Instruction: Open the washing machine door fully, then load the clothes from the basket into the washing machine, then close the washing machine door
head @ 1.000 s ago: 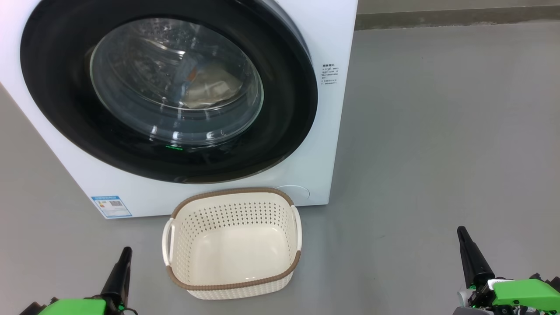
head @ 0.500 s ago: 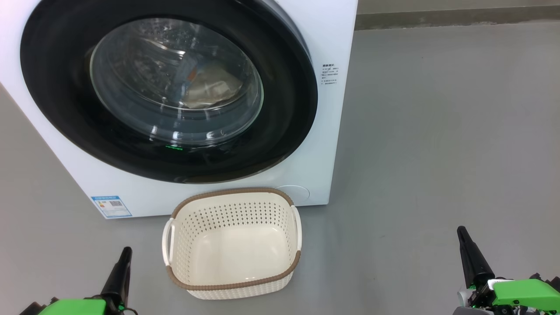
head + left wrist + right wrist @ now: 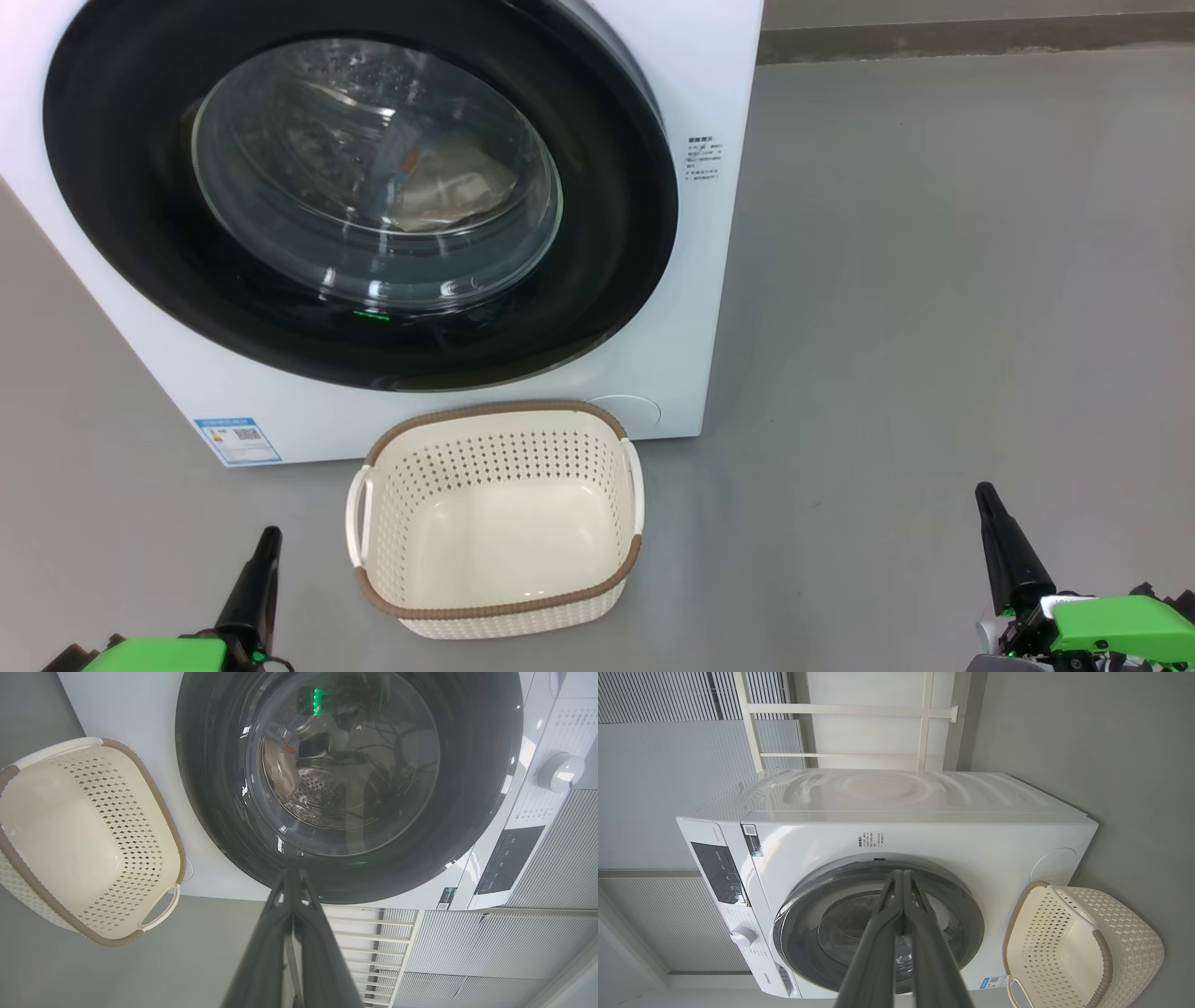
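Observation:
The washing machine stands at the upper left of the head view. The washing machine door lies flush against its front. Behind the glass, the clothes show as cream cloth with a bit of light blue. The basket sits on the floor against the machine's front with nothing inside it. My left gripper is low at the left, shut and holding nothing, well short of the basket. My right gripper is low at the right, also shut and holding nothing. In the left wrist view, the left gripper points at the door, with the basket to one side. The right wrist view has the right gripper in front of the door, beside the basket.
Grey floor stretches wide to the right of the machine, up to a wall skirting. A blue label marks the machine's lower left corner. The control panel knob is on the machine, and a white railing with ribbed panels lies beyond it.

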